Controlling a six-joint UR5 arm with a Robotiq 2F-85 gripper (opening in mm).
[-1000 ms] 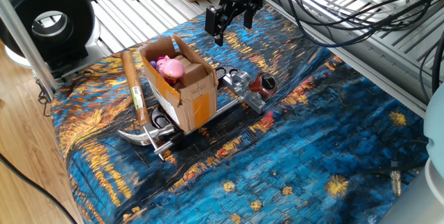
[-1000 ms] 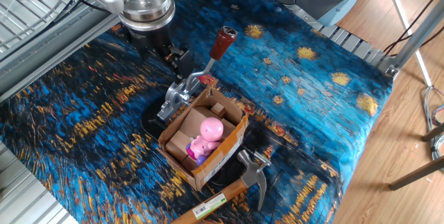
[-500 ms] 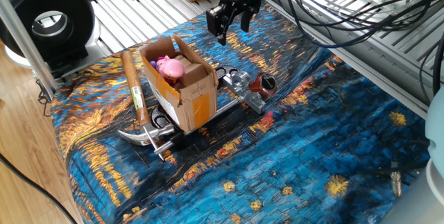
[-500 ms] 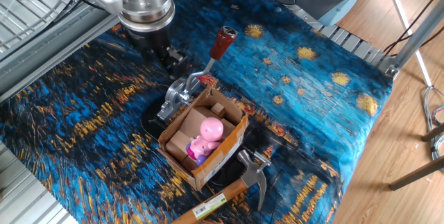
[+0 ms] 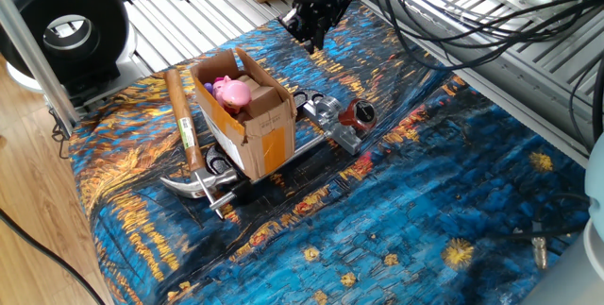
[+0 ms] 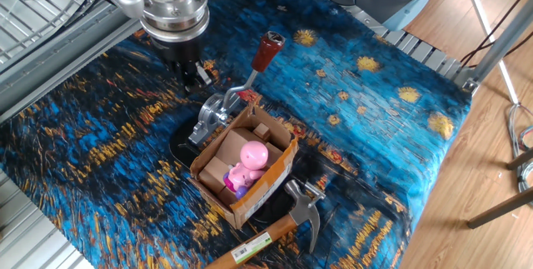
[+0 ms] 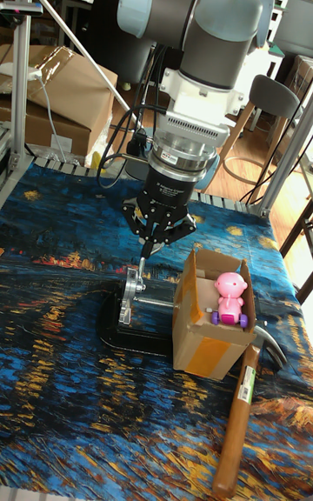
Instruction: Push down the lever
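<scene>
At the top centre of one fixed view the gripper [image 5: 312, 39] hangs above the cloth with its fingers drawn together to a tight point, holding nothing and touching nothing. The lever [image 6: 250, 77] stands near the middle of the other fixed view, a shiny silver arm rising at a slant from its chrome fixture [image 6: 211, 117] to a dark red knob [image 6: 268, 49], just beside the cardboard box [image 6: 243, 172]. The box holds a pink toy pig [image 6: 248, 163].

Pink toy pig [image 6: 248, 163] inside open cardboard box [image 6: 250, 187], claw hammer [image 6: 275, 229] alongside.
</scene>
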